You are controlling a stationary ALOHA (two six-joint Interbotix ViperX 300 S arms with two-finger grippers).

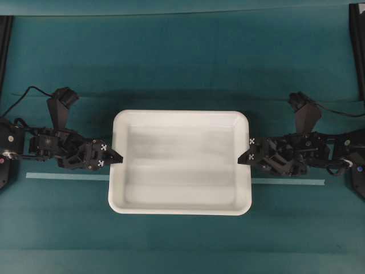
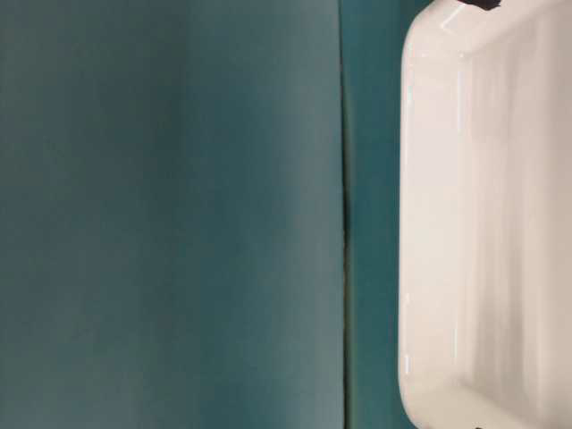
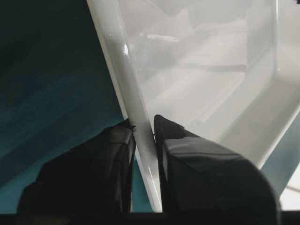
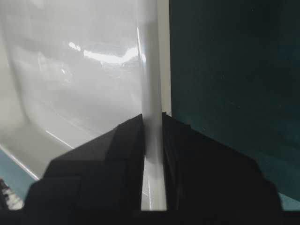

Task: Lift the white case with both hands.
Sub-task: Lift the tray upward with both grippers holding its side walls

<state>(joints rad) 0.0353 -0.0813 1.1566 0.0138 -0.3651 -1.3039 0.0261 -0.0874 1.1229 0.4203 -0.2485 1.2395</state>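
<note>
Two claws clamp the white case (image 1: 181, 162) at mid-worktop.

We see the left claw (image 1: 118, 156) pinching the case's left rim and the right claw (image 1: 243, 159) pinching its right rim, a pale tape strip (image 1: 67, 177) running under the case on the teal worktop (image 1: 182, 68).

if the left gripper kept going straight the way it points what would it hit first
The left gripper points at the case and is already shut on its left rim. Pushing on would press that wall between its fingers first; past it, likely only the bare floor inside.
</note>
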